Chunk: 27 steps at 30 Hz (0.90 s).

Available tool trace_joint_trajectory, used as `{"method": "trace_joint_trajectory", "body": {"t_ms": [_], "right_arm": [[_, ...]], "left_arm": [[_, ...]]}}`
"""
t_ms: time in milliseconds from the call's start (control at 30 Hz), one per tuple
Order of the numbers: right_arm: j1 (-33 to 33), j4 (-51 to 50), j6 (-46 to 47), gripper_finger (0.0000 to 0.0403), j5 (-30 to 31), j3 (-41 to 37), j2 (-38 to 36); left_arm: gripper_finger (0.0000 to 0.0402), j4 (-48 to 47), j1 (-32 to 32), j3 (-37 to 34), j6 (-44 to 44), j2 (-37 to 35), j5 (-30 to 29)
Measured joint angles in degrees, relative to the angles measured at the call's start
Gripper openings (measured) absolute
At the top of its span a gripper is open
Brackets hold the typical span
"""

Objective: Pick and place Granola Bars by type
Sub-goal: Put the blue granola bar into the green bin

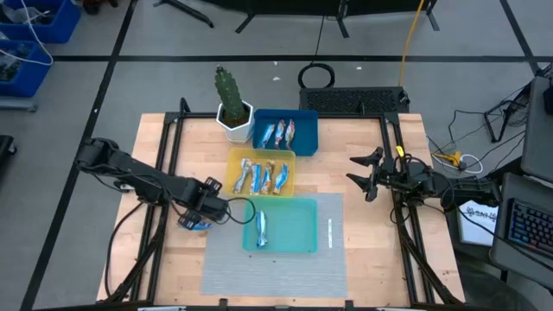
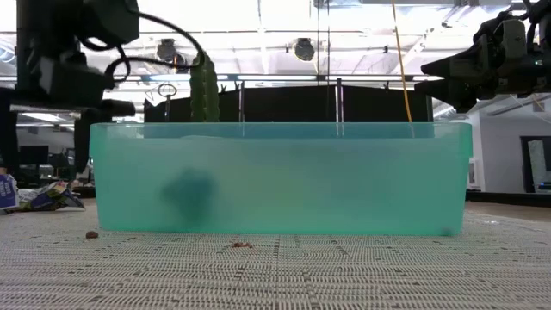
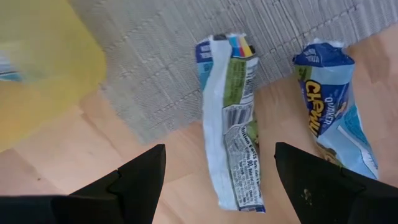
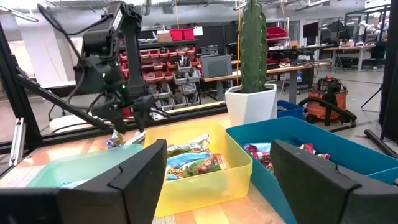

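Note:
Two granola bars lie flat left of the teal tray: one seam side up, white and green (image 3: 230, 118), half on the grey mat and half on the wood, and a blue one (image 3: 333, 118) beside it. My left gripper (image 3: 219, 149) hangs open over the first bar, one finger on either side of it, clear of it; it also shows in the high view (image 1: 206, 207). The teal tray (image 1: 298, 242) holds one bar (image 1: 262, 226). The yellow tray (image 1: 235, 158) and the blue tray (image 1: 307, 121) hold several bars each. My right gripper (image 1: 367, 177) waits open at the table's right.
A cactus in a white pot (image 1: 232, 104) stands at the far left beside the blue tray. The grey mat (image 1: 276, 276) lies under the teal tray and reaches the near edge. In the low view the teal tray's wall (image 2: 280, 176) fills the front.

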Motion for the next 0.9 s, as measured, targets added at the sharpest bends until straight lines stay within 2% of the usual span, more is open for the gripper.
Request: {"method": "trace_joint_trajectory", "body": {"t_ms": [267,467,600,900], "right_arm": [[0.0,0.0,0.0,0.0279,0.0,0.0,0.0],[0.0,0.0,0.0,0.0279,0.0,0.0,0.0],[0.0,0.0,0.0,0.0279,0.0,0.0,0.0],[0.0,0.0,0.0,0.0279,0.0,0.0,0.0]], "left_arm": [[0.0290,0.0,-1.5,0.0,-0.1,4.9,0.0],[0.0295,2.1,-1.8,0.3,0.1,7.0,-0.1],[0.0295,7.9,-1.8,0.3,-1.4,7.0,1.4],[0.0285,8.1,-1.8,0.3,-3.2,9.6,4.0]]}}
